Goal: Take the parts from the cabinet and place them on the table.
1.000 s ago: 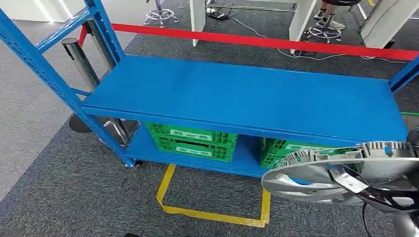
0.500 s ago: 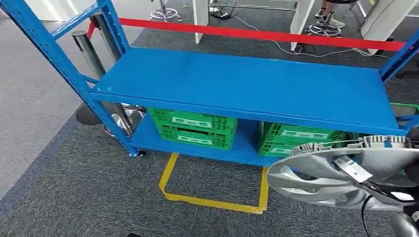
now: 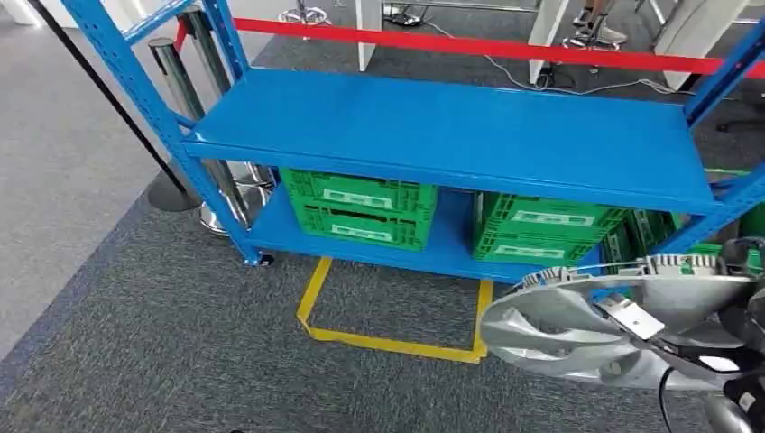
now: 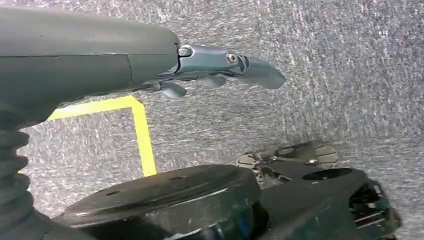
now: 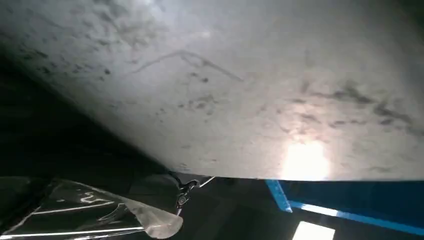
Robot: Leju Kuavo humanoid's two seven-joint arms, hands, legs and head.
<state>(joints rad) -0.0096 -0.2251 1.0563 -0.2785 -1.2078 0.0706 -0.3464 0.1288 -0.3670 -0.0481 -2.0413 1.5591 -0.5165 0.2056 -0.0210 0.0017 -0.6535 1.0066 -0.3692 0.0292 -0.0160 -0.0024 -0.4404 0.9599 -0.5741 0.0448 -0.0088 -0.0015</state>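
Right hand (image 3: 735,347) is gripping the silver part (image 3: 595,329), which is lying flat, stretching leftward from it; left hand (image 4: 220,75) is hanging with nothing in it, fingers apart.

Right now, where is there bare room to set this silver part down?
The blue top shelf is bare from the left upright to the right one, the widest free patch. The lower shelf is crowded: green crates fill it, leaving one narrow gap between them. The silver part is carried at the right, low in front of the rack.

Workshop: blue rack (image 3: 451,135), green crates (image 3: 361,209)
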